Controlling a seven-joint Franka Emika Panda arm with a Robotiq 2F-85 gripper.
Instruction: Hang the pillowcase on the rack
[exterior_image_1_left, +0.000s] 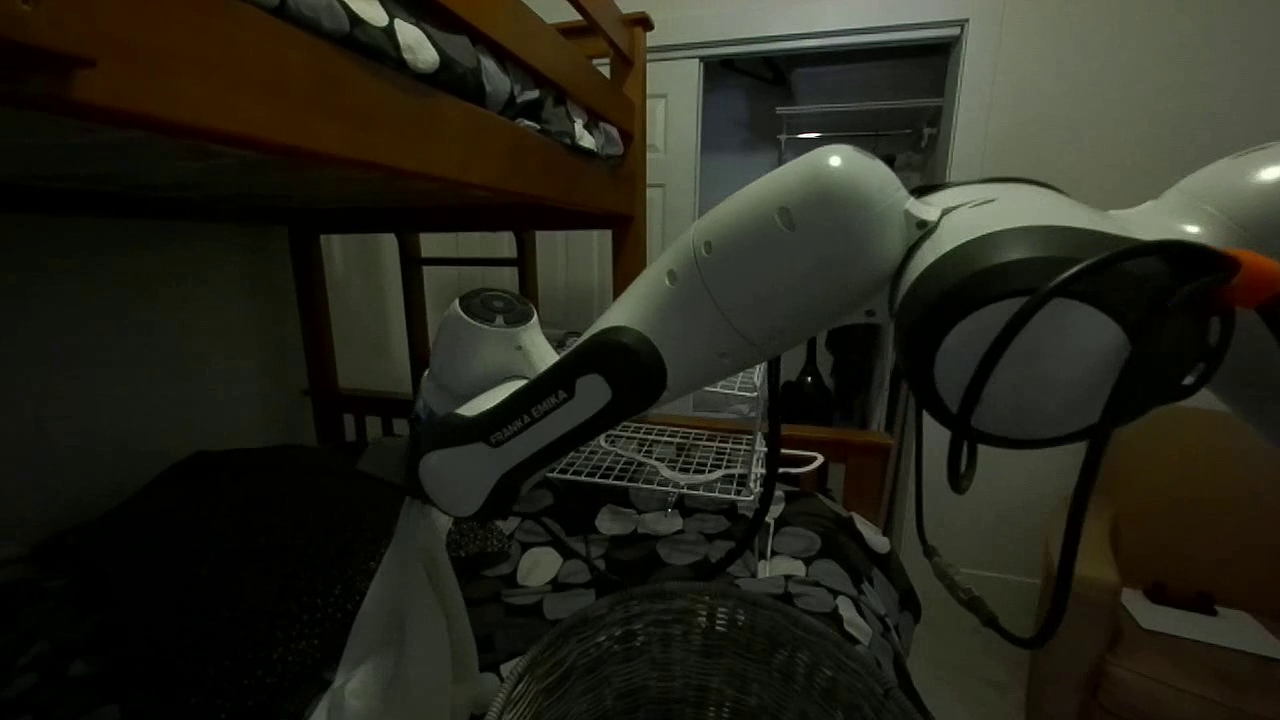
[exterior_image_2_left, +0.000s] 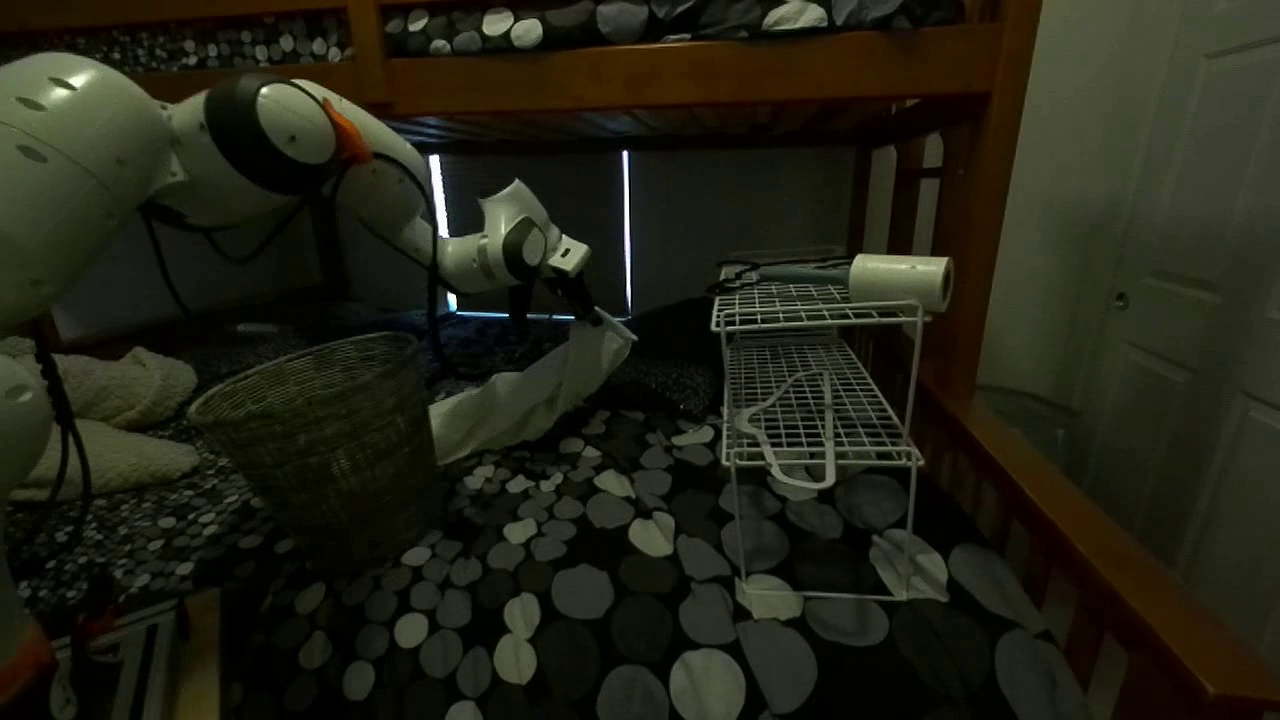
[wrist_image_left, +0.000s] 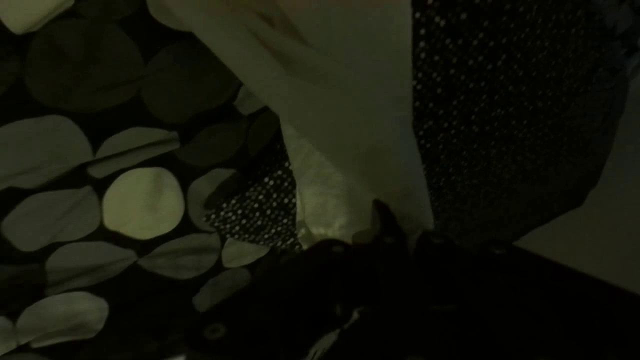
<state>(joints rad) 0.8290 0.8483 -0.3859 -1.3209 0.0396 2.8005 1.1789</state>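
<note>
In an exterior view, black jointed gripper (exterior_image_2_left: 597, 318) pinches white cloth pillowcase (exterior_image_2_left: 555, 388) by upper end, length running lower-left, white wire-grid rack (exterior_image_2_left: 870, 461) apart at right.

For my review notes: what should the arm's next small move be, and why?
Probably raise the end effector slightly before heading for the rack: it grips the upper end of the pillowcase, whose lower part slants down behind the basket in an exterior view, so lifting first would likely reduce dragging.
</note>
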